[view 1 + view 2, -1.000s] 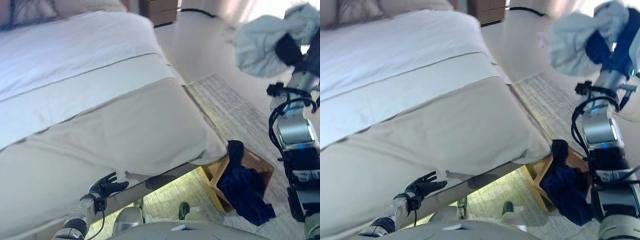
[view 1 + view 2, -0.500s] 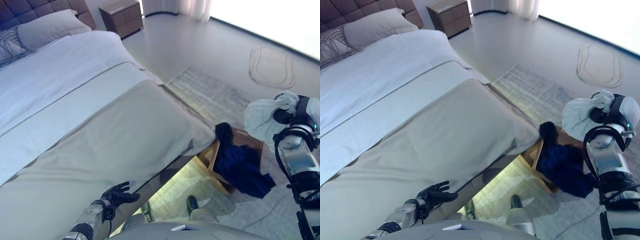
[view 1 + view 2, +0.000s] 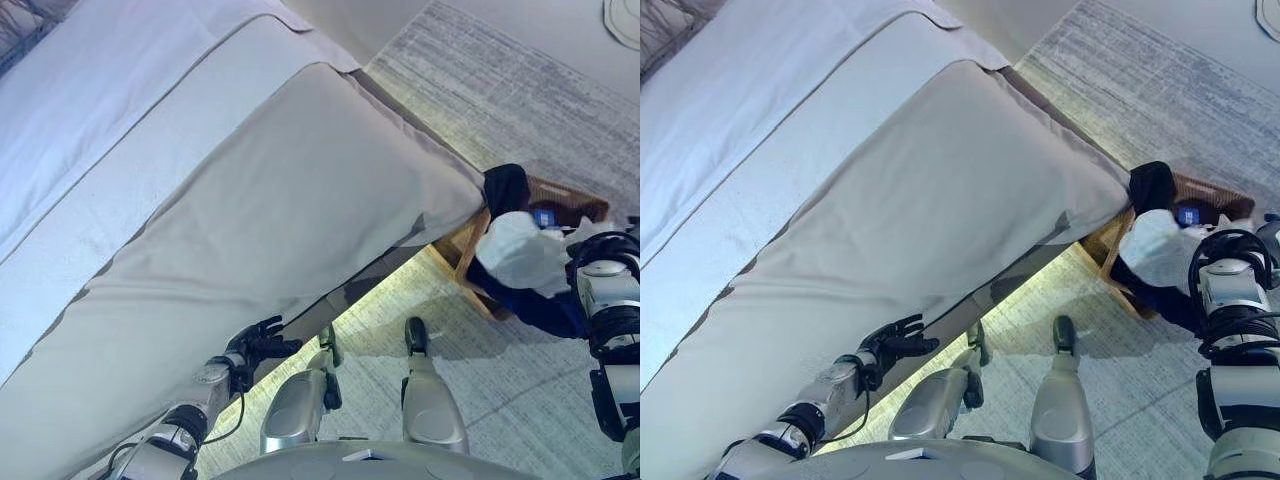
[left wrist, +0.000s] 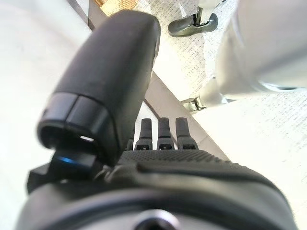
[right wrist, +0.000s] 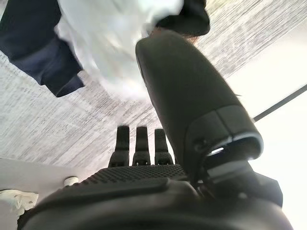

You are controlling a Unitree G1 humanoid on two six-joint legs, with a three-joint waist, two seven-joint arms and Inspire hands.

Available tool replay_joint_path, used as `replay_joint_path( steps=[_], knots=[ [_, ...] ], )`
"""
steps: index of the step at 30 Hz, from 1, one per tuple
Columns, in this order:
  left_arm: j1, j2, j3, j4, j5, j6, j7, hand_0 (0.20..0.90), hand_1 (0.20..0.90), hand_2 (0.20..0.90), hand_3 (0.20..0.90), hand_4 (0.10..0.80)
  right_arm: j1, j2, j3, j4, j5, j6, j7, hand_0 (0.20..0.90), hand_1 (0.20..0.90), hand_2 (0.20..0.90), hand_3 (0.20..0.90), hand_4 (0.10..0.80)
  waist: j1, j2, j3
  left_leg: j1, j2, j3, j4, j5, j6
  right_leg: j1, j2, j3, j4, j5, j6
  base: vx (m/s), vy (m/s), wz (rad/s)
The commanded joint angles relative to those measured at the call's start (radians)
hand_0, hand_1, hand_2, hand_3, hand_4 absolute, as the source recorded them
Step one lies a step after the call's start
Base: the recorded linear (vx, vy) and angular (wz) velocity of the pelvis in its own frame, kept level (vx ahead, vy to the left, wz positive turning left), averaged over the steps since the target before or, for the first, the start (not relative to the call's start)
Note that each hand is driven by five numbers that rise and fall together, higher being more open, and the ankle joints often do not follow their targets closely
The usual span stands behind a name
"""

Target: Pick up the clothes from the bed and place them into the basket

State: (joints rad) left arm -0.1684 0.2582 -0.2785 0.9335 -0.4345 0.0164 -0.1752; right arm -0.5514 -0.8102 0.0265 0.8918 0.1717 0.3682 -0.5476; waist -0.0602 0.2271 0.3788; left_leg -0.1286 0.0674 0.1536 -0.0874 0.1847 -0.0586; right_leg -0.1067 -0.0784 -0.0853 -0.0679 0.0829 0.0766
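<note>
A pale, whitish garment (image 3: 518, 252) lies bunched over the wooden basket (image 3: 572, 192), which stands on the floor at the bed's foot corner. Dark navy clothes (image 3: 506, 186) hang over the basket's rim and spill onto the rug. My right hand (image 5: 188, 105) hovers just over the basket, fingers straight. The pale garment (image 5: 110, 33) shows past its thumb, not pinched. My left hand (image 3: 262, 344) is open and idle beside the lower edge of the bed (image 3: 250, 200). No clothes show on the bed cover.
The beige cover overhangs the bed's corner (image 3: 462, 196) right next to the basket. A grey patterned rug (image 3: 520, 90) runs under the basket and along the bed. White sheets (image 3: 110, 90) cover the far part of the bed.
The camera has tilted down. My right hand has come down with the pale garment from shoulder height beside the basket to the basket itself, and its fingers now stand open. The left hand has stayed put.
</note>
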Motion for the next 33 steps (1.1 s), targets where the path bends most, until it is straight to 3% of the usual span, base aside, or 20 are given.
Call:
replay_joint_path(
  steps=[1,7,11,14,19,23,28,33],
  knots=[
    [-0.01,0.069,-0.018,0.0,-0.031,-0.038,0.0,0.9,0.9,0.9,0.9,0.8,-0.098,-0.11,0.048,-0.044,-0.042,-0.036,-0.09,0.9,0.9,0.9,0.9,0.8,0.006,-0.093,-0.04,0.015,-0.055,-0.028,0.124,-0.199,0.003,-0.034,0.03,-0.057,0.105,-0.113,-0.056,0.005,0.013,0.09],
    [0.004,0.072,-0.008,-0.003,-0.035,-0.041,-0.021,0.9,0.9,0.9,0.9,0.8,-0.039,-0.096,0.011,-0.112,-0.031,-0.06,-0.11,0.9,0.9,0.9,0.9,0.8,-0.003,-0.111,-0.057,0.036,-0.056,-0.021,0.114,-0.205,0.004,-0.025,0.032,-0.053,0.104,-0.113,-0.052,0.006,0.021,0.02],
    [0.019,0.064,0.003,0.005,-0.033,-0.049,-0.045,0.9,0.9,0.9,0.9,0.8,0.022,-0.042,-0.014,-0.154,0.003,-0.151,-0.068,0.9,0.9,0.9,0.9,0.8,-0.005,-0.128,-0.083,0.06,-0.057,-0.015,0.099,-0.207,0.004,-0.005,0.03,-0.057,0.095,-0.109,-0.047,0.044,0.077,0.02],
    [0.036,0.058,0.016,0.012,-0.024,-0.052,-0.053,0.9,0.9,0.9,0.9,0.8,0.099,0.046,-0.019,-0.207,0.08,-0.238,0.049,0.9,0.9,0.9,0.9,0.8,-0.008,-0.149,-0.106,0.084,-0.058,-0.011,0.082,-0.208,0.006,0.018,0.03,-0.058,0.083,-0.107,-0.043,0.049,0.082,-0.01],
    [0.089,0.043,0.065,0.061,0.027,-0.047,-0.065,0.9,0.9,0.9,0.9,0.8,0.364,0.252,0.003,-0.236,0.159,-0.416,0.349,0.9,0.9,0.9,0.9,0.8,-0.011,-0.195,-0.173,0.147,-0.056,-0.002,0.048,-0.216,0.017,0.078,0.032,-0.061,0.06,-0.101,-0.031,0.103,0.082,-0.02],
    [0.112,0.032,0.109,0.134,0.073,-0.057,-0.078,0.9,0.9,0.9,0.9,0.8,0.482,0.384,0.057,-0.127,0.105,-0.504,0.453,0.9,0.9,0.9,0.9,0.8,-0.009,-0.216,-0.224,0.198,-0.056,0.011,0.034,-0.229,0.028,0.129,0.035,-0.067,0.043,-0.102,-0.024,0.091,0.111,-0.04],
    [0.12,0.035,0.137,0.209,0.123,-0.061,-0.097,0.9,0.9,0.9,0.9,0.8,0.512,0.451,0.103,0.074,-0.045,-0.511,0.532,0.9,0.9,0.9,0.9,0.8,0.007,-0.227,-0.26,0.25,-0.062,0.015,0.017,-0.243,0.044,0.183,0.038,-0.076,0.024,-0.104,-0.019,0.027,0.115,-0.03],
    [0.122,0.041,0.152,0.254,0.126,-0.055,-0.107,0.9,0.9,0.9,0.9,0.8,0.514,0.475,0.095,0.209,-0.024,-0.465,0.552,0.9,0.9,0.9,0.9,0.8,0.025,-0.235,-0.288,0.274,-0.072,-0.004,0.001,-0.249,0.056,0.207,0.041,-0.071,0.018,-0.103,-0.012,0.008,0.085,0.0]
  ],
)
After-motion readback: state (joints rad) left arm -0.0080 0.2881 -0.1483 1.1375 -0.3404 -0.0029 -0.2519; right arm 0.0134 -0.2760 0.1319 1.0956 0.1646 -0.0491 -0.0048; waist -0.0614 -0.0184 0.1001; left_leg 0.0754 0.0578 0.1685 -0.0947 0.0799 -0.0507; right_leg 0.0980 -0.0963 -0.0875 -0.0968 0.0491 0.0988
